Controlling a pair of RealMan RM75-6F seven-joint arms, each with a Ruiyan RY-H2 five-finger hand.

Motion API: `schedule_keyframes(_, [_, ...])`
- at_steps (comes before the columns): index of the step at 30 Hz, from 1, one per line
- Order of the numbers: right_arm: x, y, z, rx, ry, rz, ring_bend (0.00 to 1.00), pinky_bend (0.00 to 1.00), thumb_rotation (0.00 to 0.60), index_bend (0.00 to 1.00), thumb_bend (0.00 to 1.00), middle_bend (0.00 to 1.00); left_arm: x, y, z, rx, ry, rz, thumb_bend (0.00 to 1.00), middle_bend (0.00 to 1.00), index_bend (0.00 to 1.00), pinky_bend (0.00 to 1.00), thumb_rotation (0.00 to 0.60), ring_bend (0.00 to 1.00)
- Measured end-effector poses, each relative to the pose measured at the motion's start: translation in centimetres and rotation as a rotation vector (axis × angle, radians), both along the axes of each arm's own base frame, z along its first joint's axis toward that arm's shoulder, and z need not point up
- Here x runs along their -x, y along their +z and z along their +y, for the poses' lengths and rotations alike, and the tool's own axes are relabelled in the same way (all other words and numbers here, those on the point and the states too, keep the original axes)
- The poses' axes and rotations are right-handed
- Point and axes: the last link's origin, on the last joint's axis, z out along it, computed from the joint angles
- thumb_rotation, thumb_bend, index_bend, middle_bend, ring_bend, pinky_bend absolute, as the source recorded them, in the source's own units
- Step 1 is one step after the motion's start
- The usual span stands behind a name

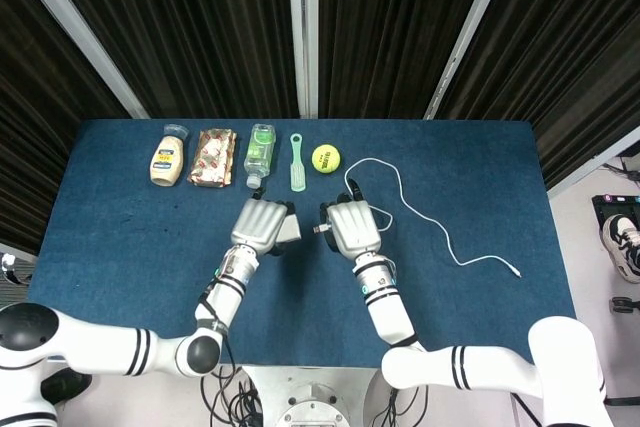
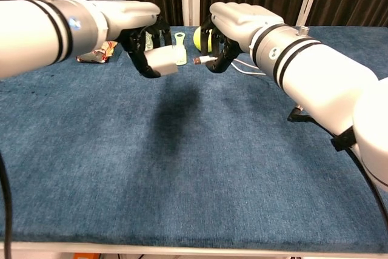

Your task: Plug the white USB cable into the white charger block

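Note:
My left hand [image 1: 258,224] [image 2: 140,34] holds the white charger block [image 1: 288,229] [image 2: 163,62] above the blue table, one face turned toward the right hand. My right hand [image 1: 350,229] [image 2: 233,25] pinches the USB plug [image 1: 320,229] [image 2: 200,60] of the white cable [image 1: 420,217] [image 2: 251,70], its metal tip pointing at the block. A small gap separates plug and block. The cable trails from the hand over the table to its far end [image 1: 514,272] at the right.
Along the back of the table [image 1: 120,247] lie a mayonnaise bottle [image 1: 166,160], a snack packet [image 1: 214,157], a green bottle [image 1: 259,152], a green brush [image 1: 296,162] [image 2: 179,50] and a tennis ball [image 1: 325,157] [image 2: 202,37].

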Motion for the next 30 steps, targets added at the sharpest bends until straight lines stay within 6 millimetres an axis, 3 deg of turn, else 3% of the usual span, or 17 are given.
schedule_keyframes(30, [-0.4, -0.4, -0.1, 0.003, -0.04, -0.029, 0.28, 0.0, 0.6, 0.63, 0.41, 0.51, -2.8, -1.4, -0.5, -0.013, -0.02, 0.051, 0.27, 0.5, 0.44, 0.13, 0.6, 0.44])
